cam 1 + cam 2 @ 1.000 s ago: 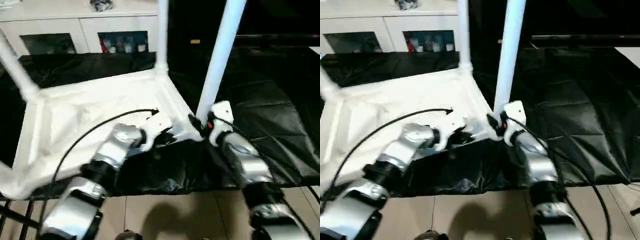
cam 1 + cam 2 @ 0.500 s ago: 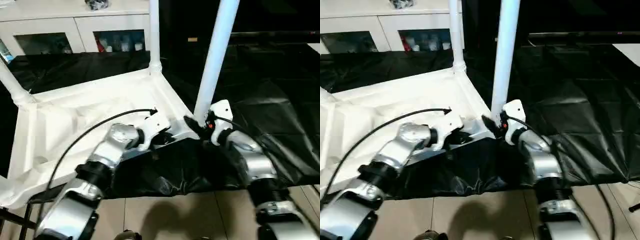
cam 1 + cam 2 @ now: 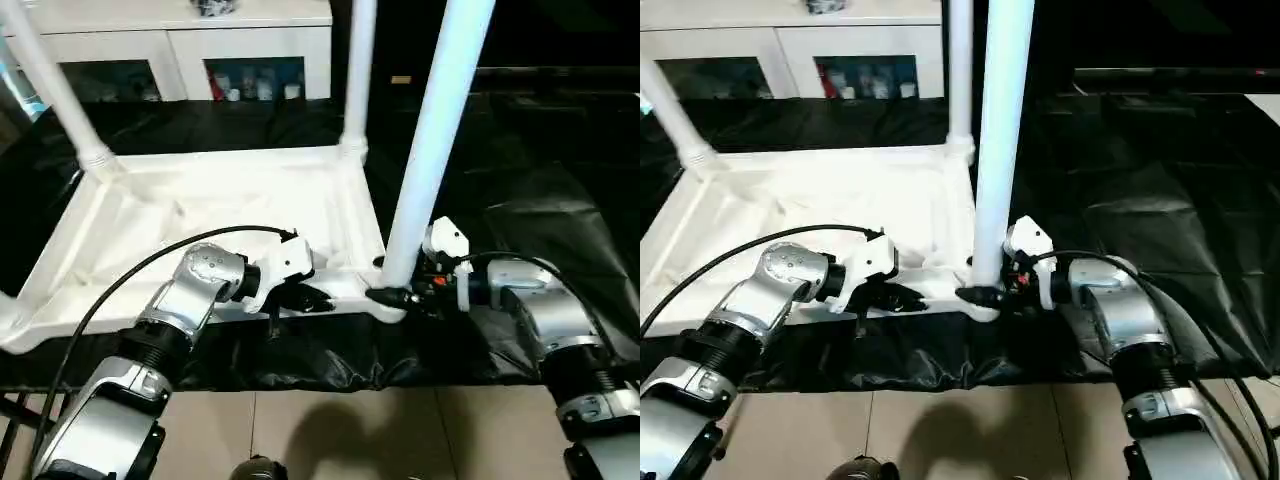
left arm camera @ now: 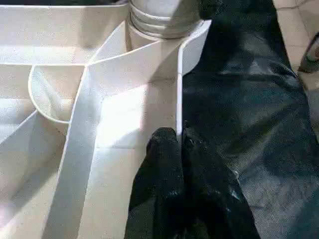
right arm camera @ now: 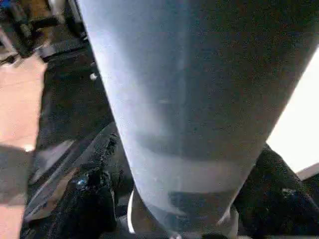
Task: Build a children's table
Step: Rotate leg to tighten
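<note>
The white tabletop (image 3: 200, 200) lies underside up on black cloth, with white legs standing in its corner sockets. My left gripper (image 3: 305, 298) is shut on the thin near rim wall (image 4: 178, 99), close to the near right corner socket (image 4: 159, 20). The near right leg (image 3: 430, 140) rises from that corner. My right gripper (image 3: 395, 295) reaches in from the right at the leg's base. Its black fingers (image 5: 89, 199) stand on either side of the leg (image 5: 184, 99), open, with a narrow gap showing. The far right leg (image 3: 358, 70) and far left leg (image 3: 55, 80) stand upright.
A white glass-door cabinet (image 3: 180, 50) stands behind the work. Black cloth (image 3: 540, 180) covers the platform and spreads out to the right. Its front edge hangs over a tiled floor (image 3: 330, 430) just below my forearms.
The head camera has shifted, so the whole picture moved. My right forearm has turned and now reaches the leg's base from the right. The left gripper stays on the rim.
</note>
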